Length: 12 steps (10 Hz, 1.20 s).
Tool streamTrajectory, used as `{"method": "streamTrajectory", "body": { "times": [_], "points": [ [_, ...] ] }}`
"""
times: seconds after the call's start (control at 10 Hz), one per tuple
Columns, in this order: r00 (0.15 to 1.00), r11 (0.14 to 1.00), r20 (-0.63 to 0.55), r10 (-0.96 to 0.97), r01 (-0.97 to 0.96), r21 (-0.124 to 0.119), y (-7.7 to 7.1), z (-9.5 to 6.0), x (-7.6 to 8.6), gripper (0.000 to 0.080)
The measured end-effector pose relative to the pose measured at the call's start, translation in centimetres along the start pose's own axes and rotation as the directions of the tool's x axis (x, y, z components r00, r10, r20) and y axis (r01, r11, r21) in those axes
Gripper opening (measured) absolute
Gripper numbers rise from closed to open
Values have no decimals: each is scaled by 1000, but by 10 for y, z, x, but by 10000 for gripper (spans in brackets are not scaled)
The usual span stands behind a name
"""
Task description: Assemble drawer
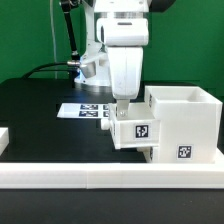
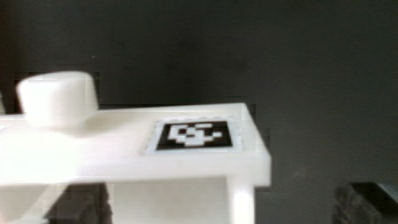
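- The tray [image 1: 137, 133] sits partly in the housing [image 1: 185, 125], at the exterior view's right of the black surface [image 1: 40, 110].
- Your pincer [image 1: 122, 108] grips the tray's front.
- A tilted push could jam it.

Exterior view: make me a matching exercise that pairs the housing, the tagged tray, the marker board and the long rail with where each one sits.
Things:
1. housing
2. tray
3. marker board
4. rail

Places:
A. lying flat behind the tool
B. directly under the tool
C. along the near edge of the scene
D. at the exterior view's right

Pairs: 1-D; 2-B; 3-A; 4-C
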<state>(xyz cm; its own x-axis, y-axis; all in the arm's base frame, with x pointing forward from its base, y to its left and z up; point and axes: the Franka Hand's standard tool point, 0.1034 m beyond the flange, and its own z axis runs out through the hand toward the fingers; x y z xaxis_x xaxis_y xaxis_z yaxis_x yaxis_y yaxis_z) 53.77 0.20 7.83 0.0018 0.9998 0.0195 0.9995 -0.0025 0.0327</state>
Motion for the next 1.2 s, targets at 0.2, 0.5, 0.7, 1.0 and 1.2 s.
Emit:
{"method": "streamTrajectory", "body": {
  "times": [0.2,0.5,0.7,1.0,1.2],
  "points": [
    [1000,1000,19,3,-3,8,5,-19,-9,648],
    [999,1000,31,9,-9,-2,13,-27,-37,649],
    [1000,1000,23,-19,19,15,6,-10,-56,649],
    [1000,998,1,-22,22,62,-9,21,-70,649],
    [1000,996,-9,-23,23,85,-15,35,-69,649]
  ]
}}
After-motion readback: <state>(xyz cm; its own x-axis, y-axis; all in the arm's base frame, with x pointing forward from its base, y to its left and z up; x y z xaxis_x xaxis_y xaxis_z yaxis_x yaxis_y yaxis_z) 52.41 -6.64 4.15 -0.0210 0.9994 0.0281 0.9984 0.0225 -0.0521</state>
